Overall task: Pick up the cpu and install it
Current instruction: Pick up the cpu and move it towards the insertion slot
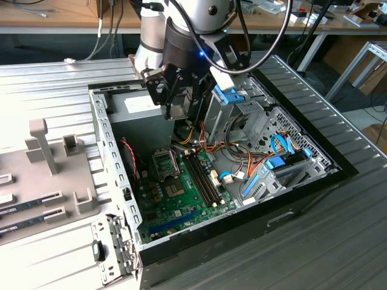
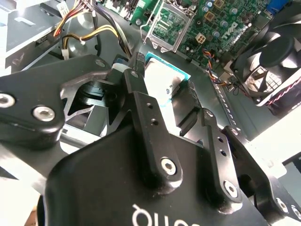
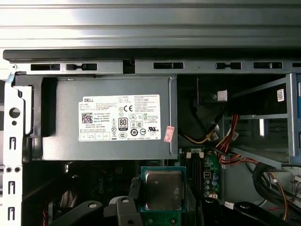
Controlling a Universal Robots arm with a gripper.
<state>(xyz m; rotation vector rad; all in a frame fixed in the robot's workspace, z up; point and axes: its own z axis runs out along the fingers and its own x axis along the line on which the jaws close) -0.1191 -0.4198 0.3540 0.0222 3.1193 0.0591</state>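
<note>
The claw [image 2: 165,87] is closed on the cpu [image 2: 161,75] — its two black fingers [image 2: 143,101] pinch the little square chip by two opposite edges, so the chip sits right between the fingertips. In the first wrist view the cpu [image 3: 163,189] shows its silver top with a thin green rim around it; the chip is square, so it has no long side. In the exterior view the claw [image 1: 181,106] hangs inside the open computer box [image 1: 106,151], up in the air above the green board [image 1: 181,193]; the socket [image 1: 167,163] lies below the claw and well apart from it, with its metal frame lifted open. In the second wrist view the socket [image 2: 167,19] lies out past the fingertips, so I think the chip is not right over it — the cpu is picked up but not put in.
</note>
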